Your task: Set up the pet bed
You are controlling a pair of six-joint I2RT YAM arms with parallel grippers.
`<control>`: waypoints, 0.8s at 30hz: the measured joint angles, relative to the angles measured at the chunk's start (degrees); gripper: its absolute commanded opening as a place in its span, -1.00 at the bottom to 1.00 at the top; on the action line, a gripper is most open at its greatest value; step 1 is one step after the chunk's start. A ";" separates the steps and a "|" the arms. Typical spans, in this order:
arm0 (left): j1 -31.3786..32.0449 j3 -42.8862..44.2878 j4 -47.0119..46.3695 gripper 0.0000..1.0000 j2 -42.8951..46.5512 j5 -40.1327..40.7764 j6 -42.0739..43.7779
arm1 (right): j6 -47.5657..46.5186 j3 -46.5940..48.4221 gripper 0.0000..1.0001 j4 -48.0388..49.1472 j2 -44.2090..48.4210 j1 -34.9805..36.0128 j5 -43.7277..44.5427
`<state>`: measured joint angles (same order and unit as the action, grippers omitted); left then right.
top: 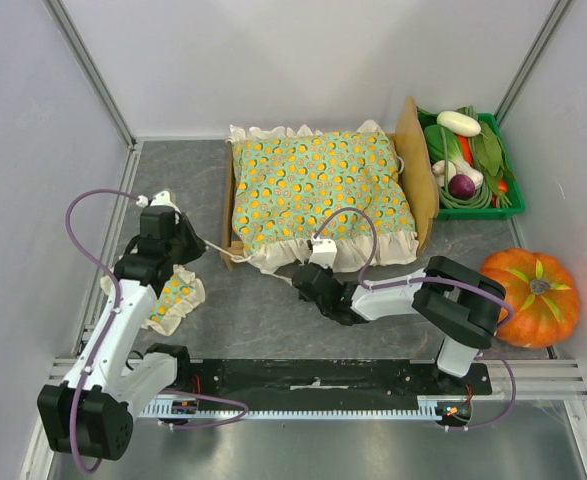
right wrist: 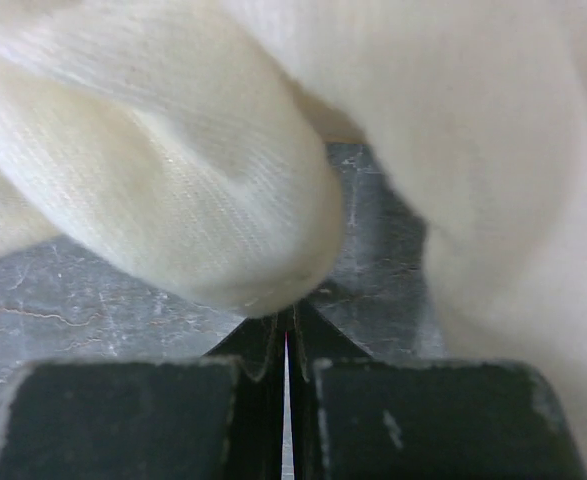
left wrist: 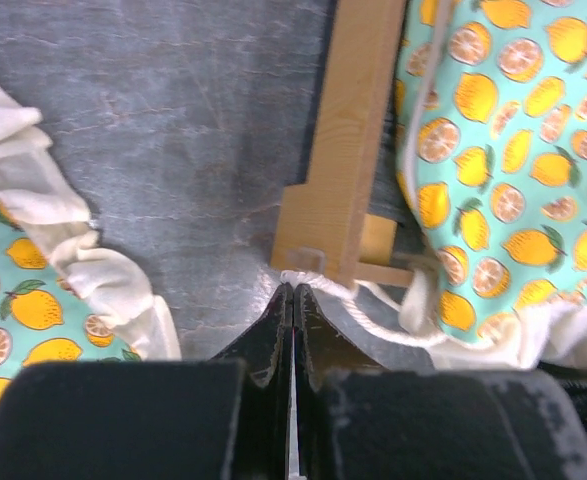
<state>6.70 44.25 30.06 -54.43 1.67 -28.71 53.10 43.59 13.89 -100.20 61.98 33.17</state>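
Note:
The pet bed (top: 229,205) is a light-wood frame with its arched headboard (top: 414,160) at the right end. A green orange-dotted frilled cushion (top: 318,185) covers it. My left gripper (top: 205,243) is shut at the bed's near-left corner. In the left wrist view its tips (left wrist: 293,288) pinch the end of a white cord (left wrist: 393,325) beside the wooden corner post (left wrist: 348,130). My right gripper (top: 295,278) is shut at the cushion's front frill. In the right wrist view the cream frill (right wrist: 173,200) rests on its tips (right wrist: 286,318); whether it is pinched I cannot tell.
A small matching pillow (top: 176,297) lies on the table left of the bed, under the left arm. A green crate (top: 473,213) of vegetables stands behind the headboard at the back right. An orange pumpkin (top: 528,295) sits at the right wall.

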 measured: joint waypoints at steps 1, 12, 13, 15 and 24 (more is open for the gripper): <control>-0.07 0.00 -0.11 -0.96 0.48 -1.11 0.17 | -0.76 -0.57 -1.00 0.26 0.44 -0.13 -0.39; -0.35 -7.76 -3.82 -0.97 2.62 -15.74 0.07 | -13.64 -0.59 -0.10 1.99 1.38 5.31 -12.50; -0.35 -7.80 -3.98 -0.97 2.34 -15.85 0.07 | -14.78 -0.61 0.05 1.29 1.86 5.55 -12.13; -0.35 -7.82 -4.37 -0.96 2.08 -15.98 0.07 | -18.10 -0.72 0.22 0.20 3.02 5.05 -10.91; -0.35 -7.82 -5.16 -0.97 2.03 -16.22 0.07 | -31.45 -0.68 0.26 -1.11 6.69 -2.97 -11.93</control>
<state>6.35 36.42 24.91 -52.40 -14.55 -28.64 21.65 42.92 12.78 -93.51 59.00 21.23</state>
